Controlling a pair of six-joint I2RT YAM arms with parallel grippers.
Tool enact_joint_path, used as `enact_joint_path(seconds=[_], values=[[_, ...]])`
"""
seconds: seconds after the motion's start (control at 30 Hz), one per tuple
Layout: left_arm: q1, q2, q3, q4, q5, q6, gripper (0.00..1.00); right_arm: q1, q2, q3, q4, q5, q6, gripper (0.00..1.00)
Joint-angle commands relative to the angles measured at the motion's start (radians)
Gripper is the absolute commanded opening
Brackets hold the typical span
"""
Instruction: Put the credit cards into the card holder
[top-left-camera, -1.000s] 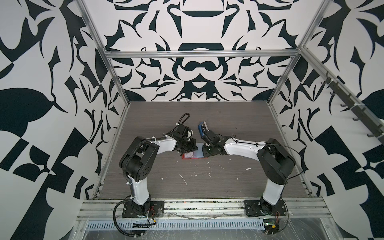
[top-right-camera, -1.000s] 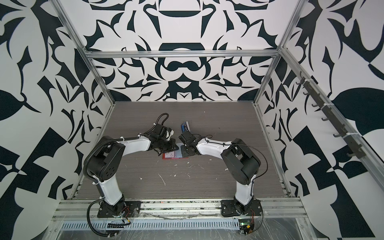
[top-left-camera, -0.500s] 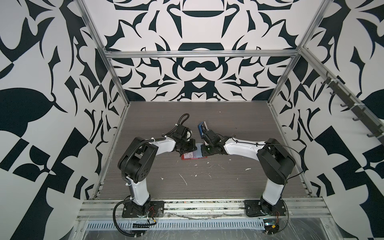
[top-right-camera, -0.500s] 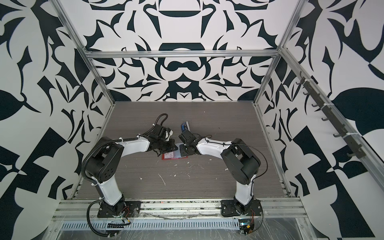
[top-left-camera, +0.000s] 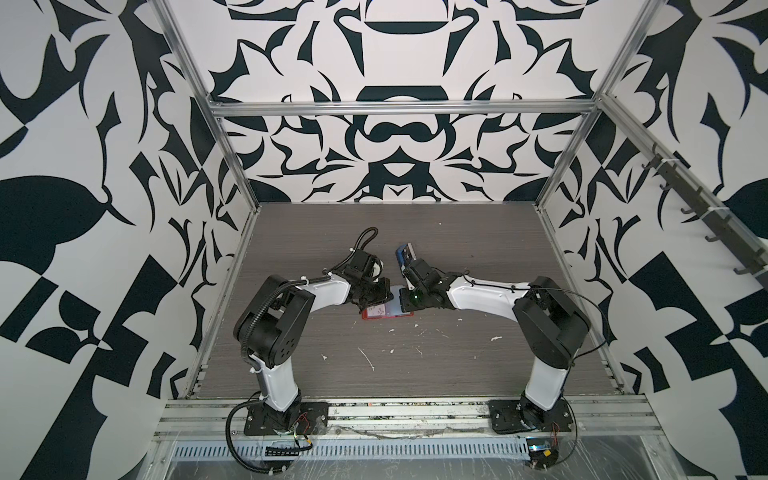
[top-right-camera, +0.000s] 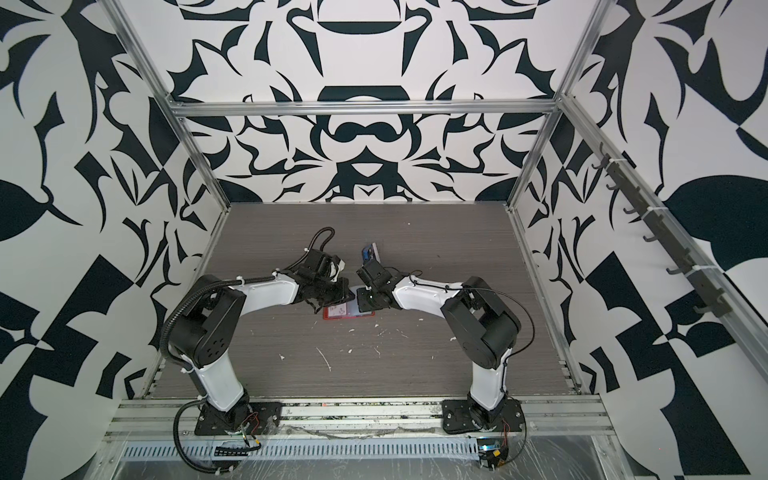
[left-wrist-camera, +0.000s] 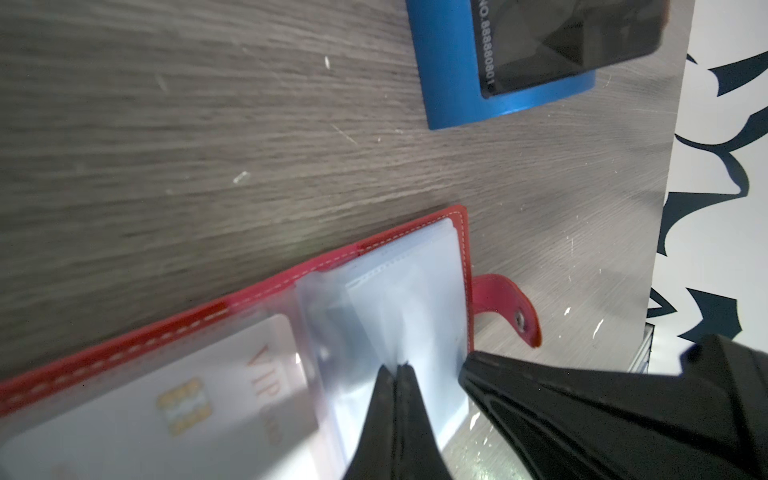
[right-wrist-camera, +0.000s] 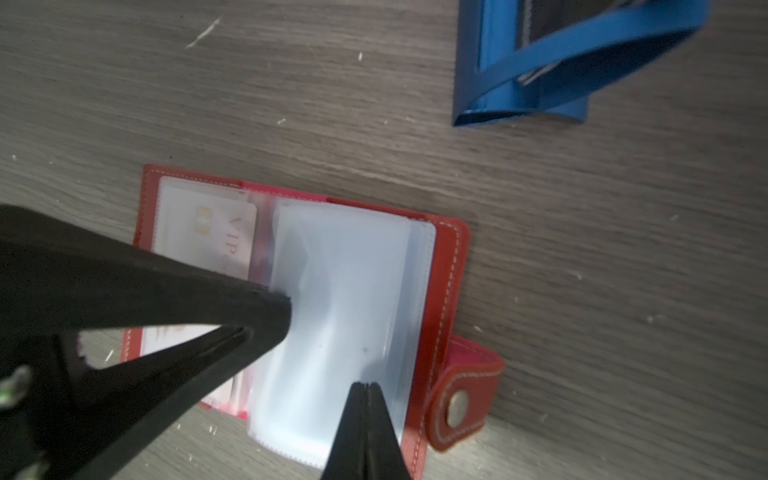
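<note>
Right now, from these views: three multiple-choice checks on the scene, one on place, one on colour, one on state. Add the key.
1. Where is the blue rack relative to the card holder?
A) lying on top of it
B) beyond it, farther from the arm bases, apart from it
C) tucked inside it

2. What colour is the card holder's cover?
A) red
B) green
C) black

3. What state is the card holder in?
A) snapped shut
B) standing on edge
C) lying open with its clear sleeves showing

Key:
1 B: bare table shows between the two in both wrist views.
2 A: a red stitched cover frames the sleeves.
3 C: the snap tab hangs undone, and a white VIP card shows inside one sleeve.
</note>
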Motion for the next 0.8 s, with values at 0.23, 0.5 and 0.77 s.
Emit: enact_joint_path(seconds=[0.23, 0.5, 0.77], values=[[-0.004, -0.048, -0.027, 0.007, -0.028, -0.009, 0.0, 0.0, -0.009, 0.023, -0.038, 0.04, 0.002, 0.05], [-0.004, -0.048, -0.031, 0.01, -0.025, -0.009, 0.0, 0.0, 0.01, 0.03, 0.001, -0.024, -0.001, 0.07], [-0.004, -0.052, -0.033, 0.016, -0.019, -0.009, 0.0, 0.0, 0.008, 0.021, 0.062, -0.075, 0.013, 0.14]])
